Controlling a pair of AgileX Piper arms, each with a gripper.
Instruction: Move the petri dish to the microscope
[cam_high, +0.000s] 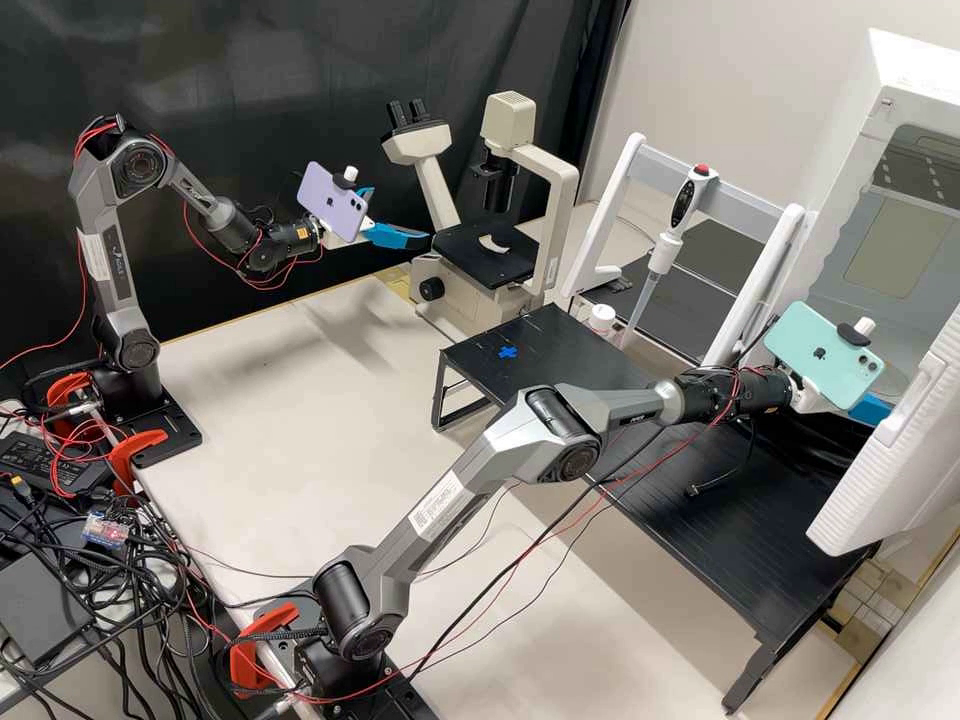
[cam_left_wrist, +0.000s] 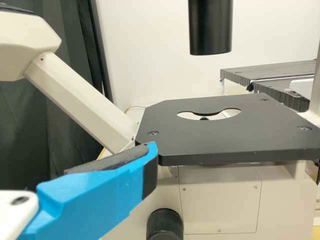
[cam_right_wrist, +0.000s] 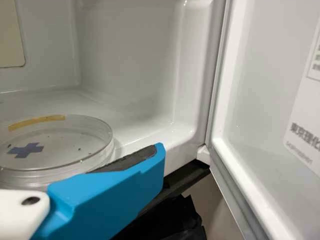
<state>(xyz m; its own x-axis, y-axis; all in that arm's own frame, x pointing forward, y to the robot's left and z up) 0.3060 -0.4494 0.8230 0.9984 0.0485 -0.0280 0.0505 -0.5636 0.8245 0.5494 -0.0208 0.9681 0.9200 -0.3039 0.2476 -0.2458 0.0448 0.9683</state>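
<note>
The petri dish (cam_right_wrist: 65, 137) is round and clear, and it sits flat inside the white cabinet (cam_right_wrist: 135, 65). A yellow strip (cam_right_wrist: 36, 122) is on its edge, and a blue cross (cam_right_wrist: 25, 150) shows in it. The right gripper (cam_high: 875, 408) is at the cabinet too. It is open, and the dish is just beside the dark pad (cam_right_wrist: 127, 161) of its blue finger (cam_right_wrist: 105, 202). Part of that finger hides the near edge of the dish, so it is hard to tell if they touch.

The left gripper (cam_high: 400, 214) is well apart from the dish, over by the microscope (cam_high: 508, 122). It is open too, with its two blue fingers spread and nothing between them. One finger is near the corner of the flat black plate (cam_left_wrist: 220, 142), which has a hole in it.
</note>
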